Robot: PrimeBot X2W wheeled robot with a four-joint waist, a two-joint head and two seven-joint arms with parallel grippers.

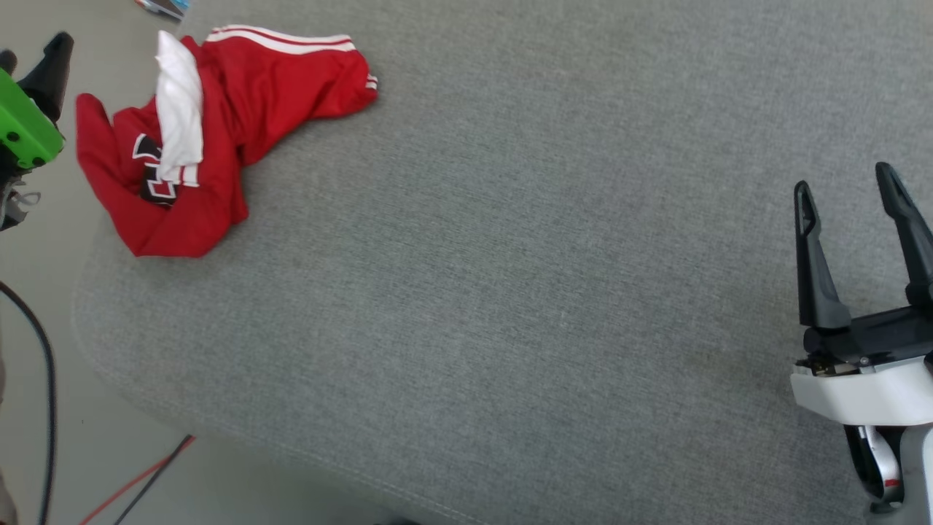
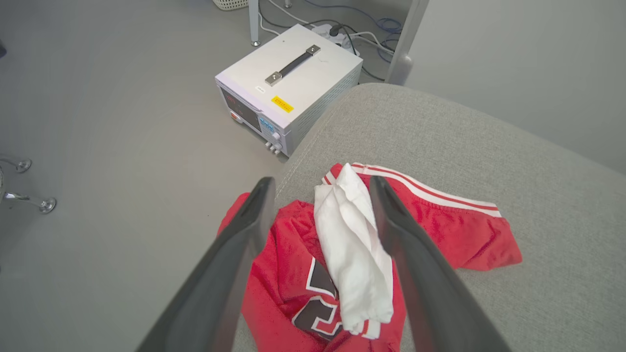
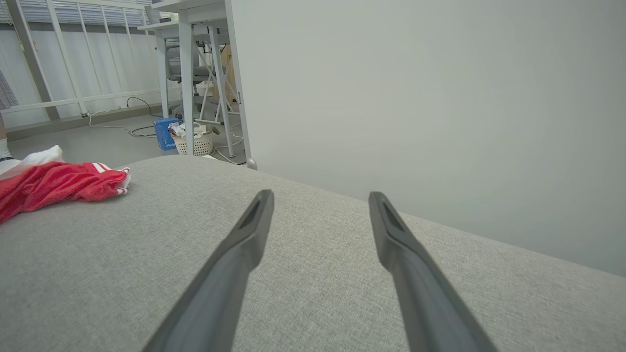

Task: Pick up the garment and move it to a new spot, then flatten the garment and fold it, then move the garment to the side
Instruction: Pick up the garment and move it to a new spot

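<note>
Cushion (image 1: 510,292) of grey fabric, spread wide across the scene. Crumpled at its far left corner, garment (image 1: 240,95), white sleeve folded over the red. Aimed at that heap, left gripper (image 2: 321,180), fingers parted. Held at near right over bare fabric, right gripper (image 1: 844,177), fingers likewise apart.

The garment (image 1: 219,124) lies on the cushion's (image 1: 510,292) far left corner.

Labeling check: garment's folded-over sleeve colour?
White sleeve on red garment; best in left wrist view.
</note>
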